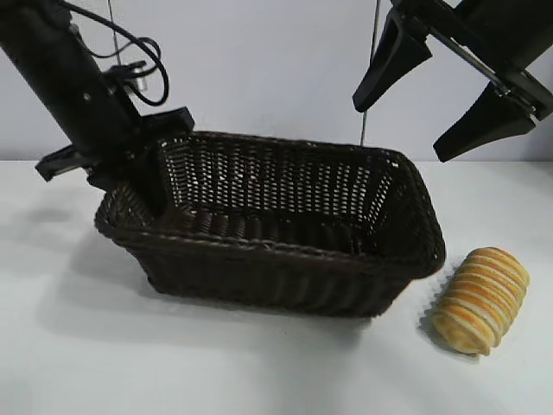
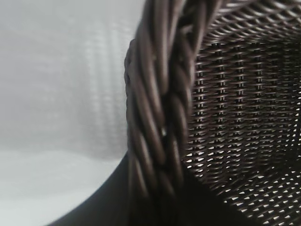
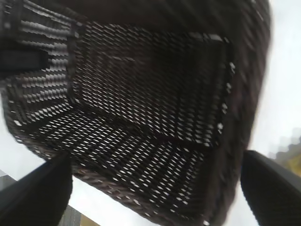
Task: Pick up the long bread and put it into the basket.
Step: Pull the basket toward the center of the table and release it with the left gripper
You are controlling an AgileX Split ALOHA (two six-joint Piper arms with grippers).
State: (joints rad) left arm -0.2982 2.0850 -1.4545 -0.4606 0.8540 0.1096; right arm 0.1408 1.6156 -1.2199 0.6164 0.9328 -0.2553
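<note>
The long bread, golden-orange with pale cream stripes, lies on the white table just right of the basket's right end. The dark woven basket is mid-table, its left end lifted a little, with nothing inside. My left gripper is at the basket's left end, shut on its braided rim, one finger inside the wall and one outside. My right gripper hangs high above the basket's right end, open and holding nothing. In the right wrist view its fingers frame the basket's interior far below.
The white table has bare surface in front of the basket and around the bread. A pale wall stands behind. Cables loop off the left arm.
</note>
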